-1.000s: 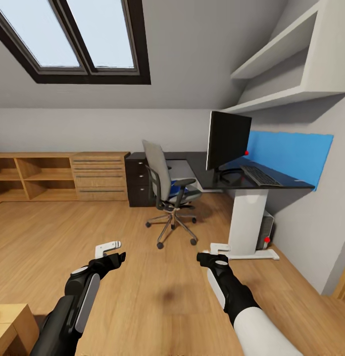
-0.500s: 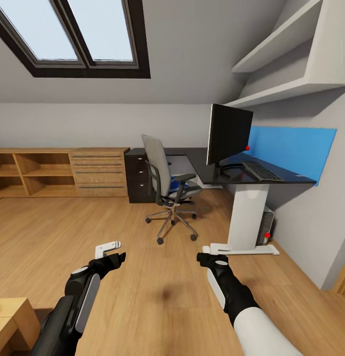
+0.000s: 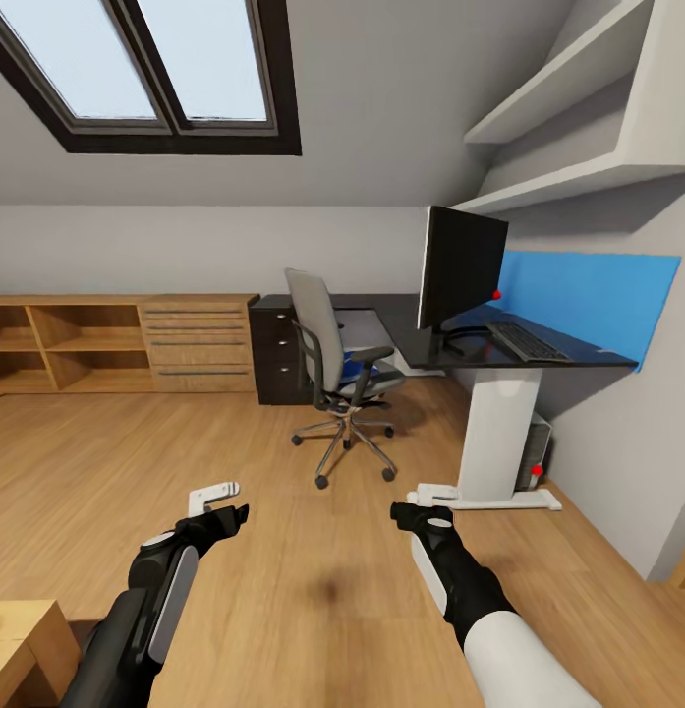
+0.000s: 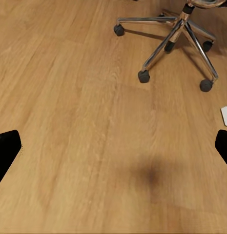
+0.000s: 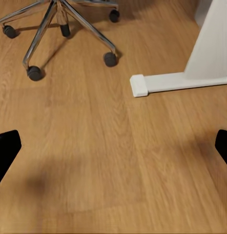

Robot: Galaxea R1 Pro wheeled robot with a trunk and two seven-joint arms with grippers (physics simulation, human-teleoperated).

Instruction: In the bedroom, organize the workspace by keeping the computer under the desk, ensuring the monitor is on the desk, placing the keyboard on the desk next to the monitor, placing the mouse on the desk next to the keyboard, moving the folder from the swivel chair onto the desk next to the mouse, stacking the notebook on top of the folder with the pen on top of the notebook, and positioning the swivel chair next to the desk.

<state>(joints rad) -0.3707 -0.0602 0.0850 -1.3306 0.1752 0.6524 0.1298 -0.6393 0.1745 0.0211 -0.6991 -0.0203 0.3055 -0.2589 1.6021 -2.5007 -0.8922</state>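
I saw matt, smooth plank-wood flooring (image 4: 69, 122), a grey cloth-backed swivel chair (image 3: 314, 329) on its shiny chrome metal star base (image 5: 54, 19), and the glossy black-topped desk (image 3: 450, 346) with smooth white legs.

Head camera faces the desk (image 3: 499, 352) from across the room; both wrist cameras look closely down at floor, sharing the swivel chair (image 3: 334, 369) base.

A dark-framed skylight (image 3: 145, 74) slopes above low light-wood shelving and drawers (image 3: 121, 344); warm wooden plank floor (image 3: 313, 551) lies below.
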